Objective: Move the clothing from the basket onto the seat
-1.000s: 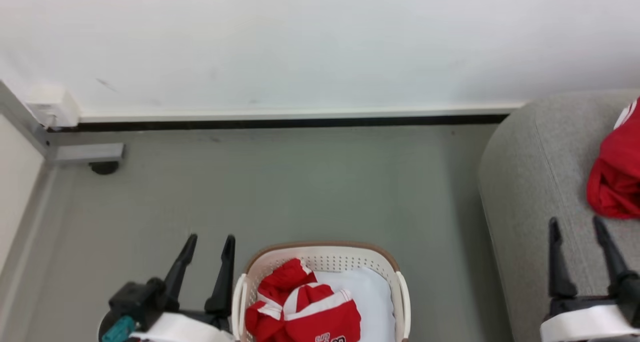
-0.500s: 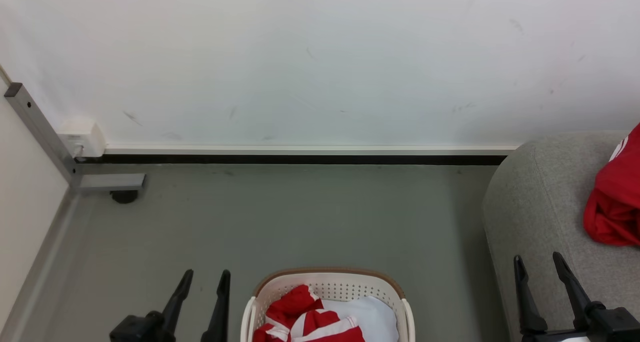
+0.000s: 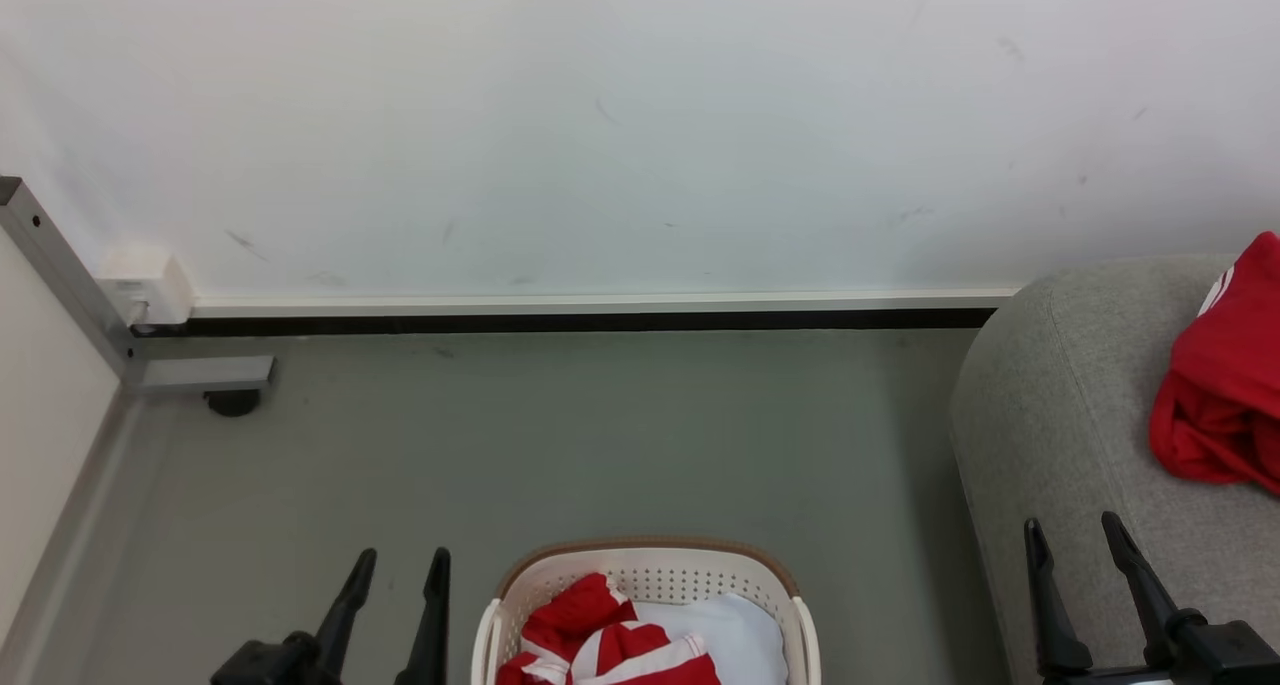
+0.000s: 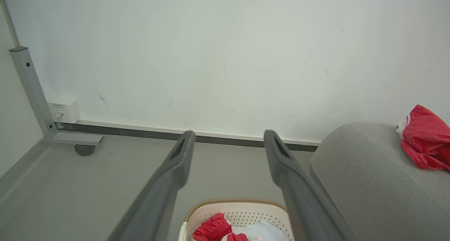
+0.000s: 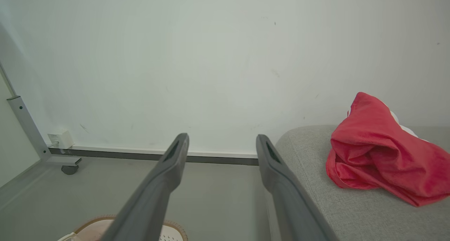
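The cream basket (image 3: pixel 650 571) with a tan rim stands on the floor at the bottom centre of the head view, holding red and white clothing (image 3: pixel 585 620) on a pale lining cloth (image 3: pixel 735 630). The grey seat (image 3: pixel 1050 435) fills the right side, and one red garment (image 3: pixel 1215 405) lies on it. My left gripper (image 3: pixel 400 565) is open, left of the basket, holding nothing. My right gripper (image 3: pixel 1075 530) is open over the seat's front edge, short of the red garment (image 5: pixel 379 156). The left wrist view shows the basket (image 4: pixel 242 213) below its fingers.
A white wall with a dark skirting strip (image 3: pixel 580 320) runs across the back. At the left stand a grey metal frame leg (image 3: pixel 190 373) on a caster and a white wall box (image 3: pixel 145 283). Grey floor (image 3: pixel 600 445) lies between wall and basket.
The head camera has tilted up and shifted a little, so basket and grippers sit lower in the picture. Both grippers remain open; no clothing has moved.
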{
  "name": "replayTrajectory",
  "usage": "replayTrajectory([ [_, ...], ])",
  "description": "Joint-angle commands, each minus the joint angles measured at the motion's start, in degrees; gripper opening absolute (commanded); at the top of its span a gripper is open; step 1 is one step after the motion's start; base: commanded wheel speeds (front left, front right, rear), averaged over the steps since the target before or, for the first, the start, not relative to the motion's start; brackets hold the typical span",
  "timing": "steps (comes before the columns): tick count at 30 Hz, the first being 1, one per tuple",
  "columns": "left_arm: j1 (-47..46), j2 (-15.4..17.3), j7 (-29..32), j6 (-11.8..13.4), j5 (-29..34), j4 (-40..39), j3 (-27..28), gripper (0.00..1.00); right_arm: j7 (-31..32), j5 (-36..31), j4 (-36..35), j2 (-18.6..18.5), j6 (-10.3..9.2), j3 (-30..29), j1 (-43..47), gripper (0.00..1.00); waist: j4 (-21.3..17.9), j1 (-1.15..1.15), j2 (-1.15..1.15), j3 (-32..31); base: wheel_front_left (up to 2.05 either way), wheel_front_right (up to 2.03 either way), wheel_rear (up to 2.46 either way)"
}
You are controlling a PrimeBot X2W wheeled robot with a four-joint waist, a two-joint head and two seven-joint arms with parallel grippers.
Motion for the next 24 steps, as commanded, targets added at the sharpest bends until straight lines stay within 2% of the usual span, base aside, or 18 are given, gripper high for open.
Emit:
replayTrajectory([
  [1,0.57,-0.15,-0.03,-0.27,0.33,0.12,0.40,1.00,0.03,-0.01,0.18,-0.14,-0.14,0.01,0.67,1.00,-0.09,0.00,0.00,0.05,0.00,0.00,0.00],
  [24,-1.20,-1.45,-0.03,-1.95,2.55,2.11,1.95,1.00,0.03,0.44,-0.64,-0.14,-0.15,0.09,-0.86,1.00,-1.91,0.00,0.00,3.21,0.00,0.00,0.00],
])
